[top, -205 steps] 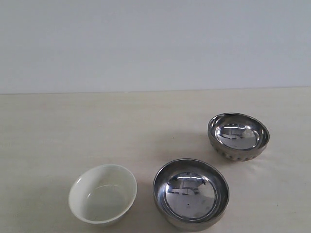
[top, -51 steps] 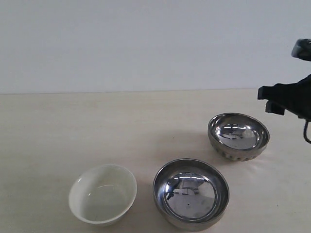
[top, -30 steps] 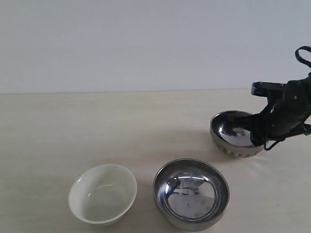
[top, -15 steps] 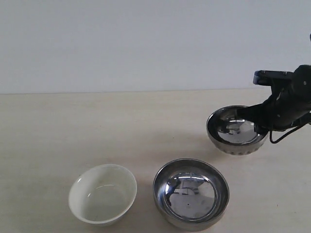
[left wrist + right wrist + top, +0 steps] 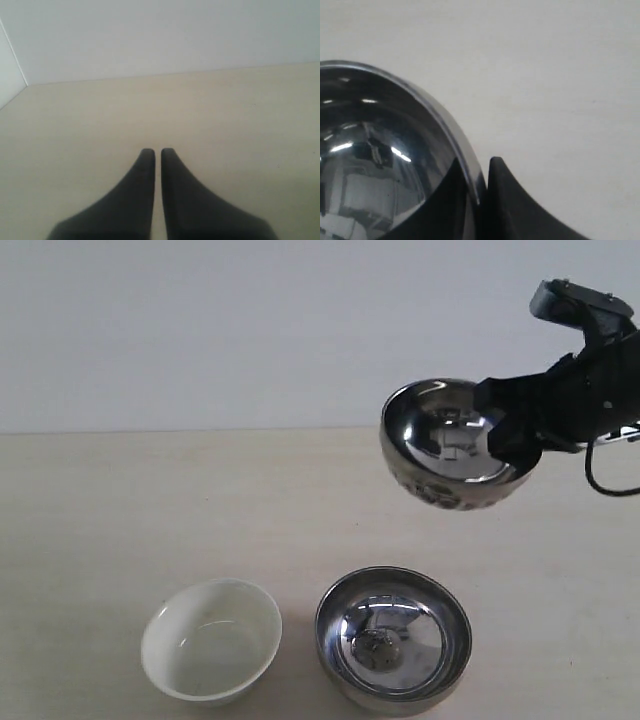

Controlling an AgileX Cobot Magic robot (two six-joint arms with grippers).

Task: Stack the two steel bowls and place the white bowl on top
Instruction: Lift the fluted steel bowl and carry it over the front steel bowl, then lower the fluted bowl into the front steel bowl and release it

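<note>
Half a second back the dimpled steel bowl (image 5: 447, 445) hung just clear of the table (image 5: 120, 510) at the middle right of the exterior view. Now it sits much higher and further left, in the upper right of the frame against the pale wall (image 5: 200, 330), tipped so its mirrored inside faces the camera. The right gripper (image 5: 508, 437) has risen with it and is clamped on the bowl's right rim, one finger inside and one outside. In the right wrist view the rim passes between the two dark fingertips of that gripper (image 5: 476, 167).

The smooth steel bowl (image 5: 392, 640) at lower centre and the white bowl (image 5: 211, 638) at lower left lie where they lay before, both upright on the table and just beside each other without touching.

The right arm is cut off by the right edge of the frame, and the gripper covers part of the lifted bowl's rim. The right wrist view shows only a slice of that bowl. The left gripper (image 5: 156, 152) appears only in its own wrist view, fingers pressed together on nothing, above bare table.
</note>
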